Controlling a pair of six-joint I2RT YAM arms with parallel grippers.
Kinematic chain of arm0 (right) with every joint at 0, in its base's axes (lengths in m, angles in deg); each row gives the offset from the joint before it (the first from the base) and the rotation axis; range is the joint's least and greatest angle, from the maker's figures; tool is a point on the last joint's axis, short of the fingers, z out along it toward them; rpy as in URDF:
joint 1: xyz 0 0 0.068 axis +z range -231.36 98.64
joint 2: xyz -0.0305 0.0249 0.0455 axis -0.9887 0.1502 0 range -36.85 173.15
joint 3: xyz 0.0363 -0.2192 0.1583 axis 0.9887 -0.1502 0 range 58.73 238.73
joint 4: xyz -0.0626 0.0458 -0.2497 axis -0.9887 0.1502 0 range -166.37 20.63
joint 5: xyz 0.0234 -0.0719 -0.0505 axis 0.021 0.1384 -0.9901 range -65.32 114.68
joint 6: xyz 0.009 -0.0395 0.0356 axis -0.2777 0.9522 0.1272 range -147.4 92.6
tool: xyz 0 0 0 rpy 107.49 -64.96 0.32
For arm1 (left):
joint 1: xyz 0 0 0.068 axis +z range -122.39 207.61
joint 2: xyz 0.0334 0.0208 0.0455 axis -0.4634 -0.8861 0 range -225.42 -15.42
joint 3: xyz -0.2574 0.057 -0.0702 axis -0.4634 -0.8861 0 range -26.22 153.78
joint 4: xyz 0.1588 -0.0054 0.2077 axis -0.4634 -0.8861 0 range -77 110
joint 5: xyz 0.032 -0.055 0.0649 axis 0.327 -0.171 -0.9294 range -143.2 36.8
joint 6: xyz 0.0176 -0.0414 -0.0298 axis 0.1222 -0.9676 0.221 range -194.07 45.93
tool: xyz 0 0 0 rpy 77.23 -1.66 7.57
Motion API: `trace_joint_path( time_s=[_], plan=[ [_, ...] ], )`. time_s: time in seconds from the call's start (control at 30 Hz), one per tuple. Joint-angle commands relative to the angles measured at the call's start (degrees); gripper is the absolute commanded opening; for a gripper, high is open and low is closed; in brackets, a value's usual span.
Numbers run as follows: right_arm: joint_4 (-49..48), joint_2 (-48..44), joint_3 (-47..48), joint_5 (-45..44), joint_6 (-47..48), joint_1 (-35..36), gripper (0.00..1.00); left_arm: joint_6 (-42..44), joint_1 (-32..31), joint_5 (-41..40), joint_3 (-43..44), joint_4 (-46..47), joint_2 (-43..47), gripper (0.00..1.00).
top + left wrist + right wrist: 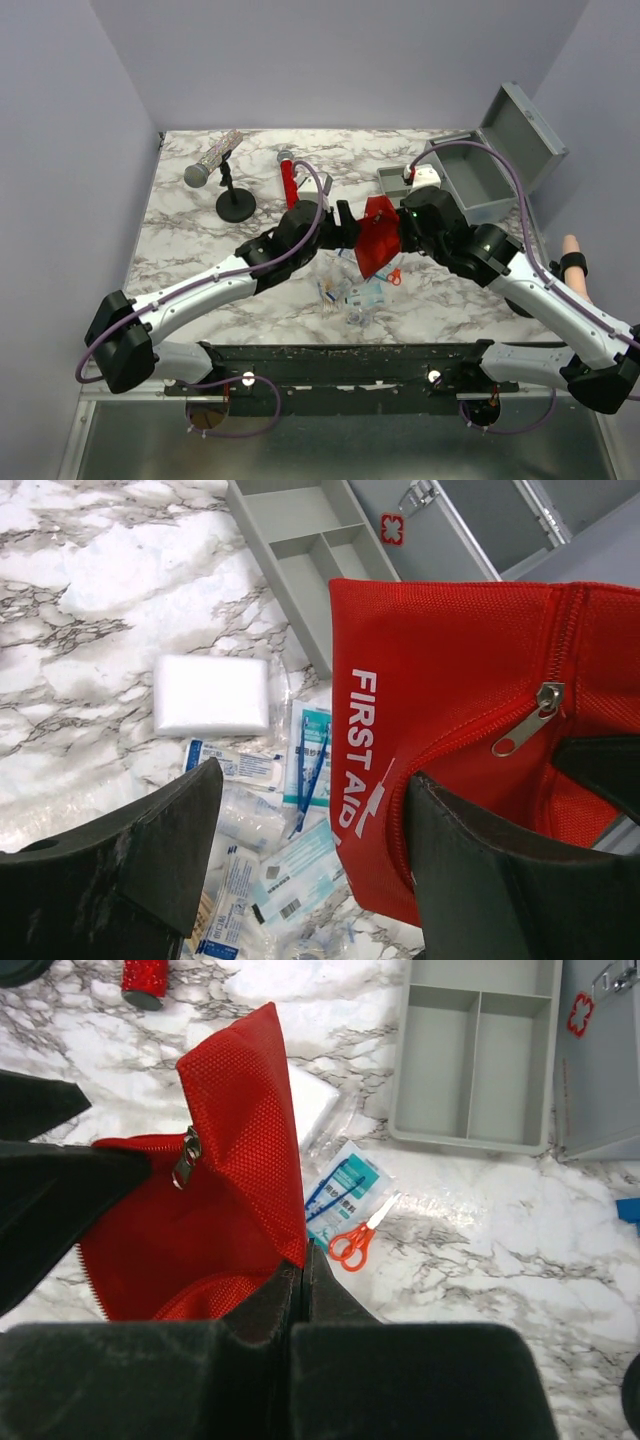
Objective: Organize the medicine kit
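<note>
The medicine kit [478, 188] is a grey metal box at the back right with its lid [527, 132] open. Its divided tray [394, 180] lies on the table beside it, empty in the right wrist view [478, 1055]. The box front with the red mark [392, 528] shows in the left wrist view. A red "FIRST AID" pouch [378, 245] hangs unzipped between both grippers. My right gripper [303, 1258] is shut on the pouch's edge [250, 1130]. My left gripper [315, 780] is open, its right finger [500, 880] against the pouch opening [450, 680].
Loose packets [350, 292], a white pad [212, 695], blue tweezers [312, 770] and orange scissors [352, 1243] lie under the pouch. A microphone [212, 160] on a stand [235, 205] and a red cylinder [288, 182] stand at the back left. A hand-like object [572, 262] is at the right edge.
</note>
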Motion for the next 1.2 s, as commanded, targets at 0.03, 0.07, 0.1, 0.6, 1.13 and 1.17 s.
trace_joint_path(
  time_s=[0.03,0.07,0.1,0.6,1.13,1.17],
  plan=[
    [6.78,-0.57,2.05,-4.05,5.61,-0.31,0.01,0.54,0.95,2.6,-1.71,2.79,4.14,0.8],
    [7.22,-0.74,1.96,-4.84,5.79,-0.31,0.01,0.19,0.95,2.69,-2.15,2.79,4.92,0.8],
    [7.32,-1.09,1.53,-5.54,5.7,-0.23,0.01,-0.33,0.95,2.69,-2.85,4.53,5.8,0.81],
    [8.81,-0.3,-0.14,-10.64,3.15,-0.31,0.01,-4.11,1.04,5.07,-7.24,7.26,10.03,0.99],
    [2.85,-9.7,-13.41,-6.78,0.87,-0.31,0.01,-15.28,0.95,-11.9,-17.09,-2.75,6.51,0.99],
    [2.49,-9.88,-14.29,-6.17,0.35,-0.31,0.01,-15.8,0.95,-10.77,-16.83,-3.8,6.77,0.99]
  ],
)
